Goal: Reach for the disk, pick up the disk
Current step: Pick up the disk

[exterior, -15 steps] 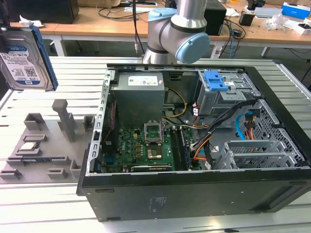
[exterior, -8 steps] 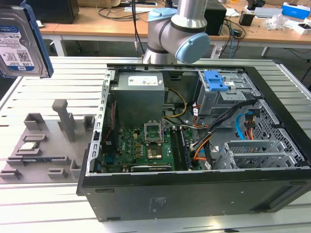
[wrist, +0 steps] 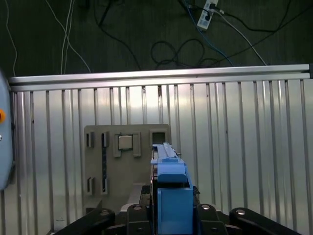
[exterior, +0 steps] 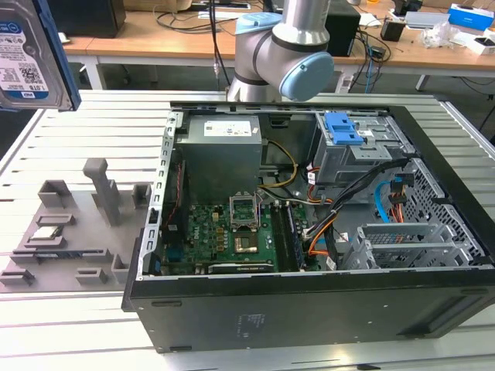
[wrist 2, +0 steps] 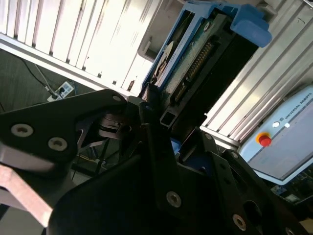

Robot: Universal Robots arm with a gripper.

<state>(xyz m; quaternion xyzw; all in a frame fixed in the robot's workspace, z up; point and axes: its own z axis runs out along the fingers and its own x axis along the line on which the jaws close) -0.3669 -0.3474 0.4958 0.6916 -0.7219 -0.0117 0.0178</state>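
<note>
Pincer (wrist 2: pixel 159 115) clenched on the disk (exterior: pixel 31 54) — held high over the grey tray (exterior: pixel 31 251), open computer case (exterior: pixel 309 313) nearby

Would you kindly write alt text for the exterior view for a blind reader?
The disk hangs high at the exterior view's left, above a grey parts tray; an open computer case lies beside the tray on a slatted table.

The exterior view's left edge cuts off the disk (exterior: pixel 31 58).

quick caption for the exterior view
The disk in mid-air at upper left; grey fixture tray and open computer case on the table.
</note>
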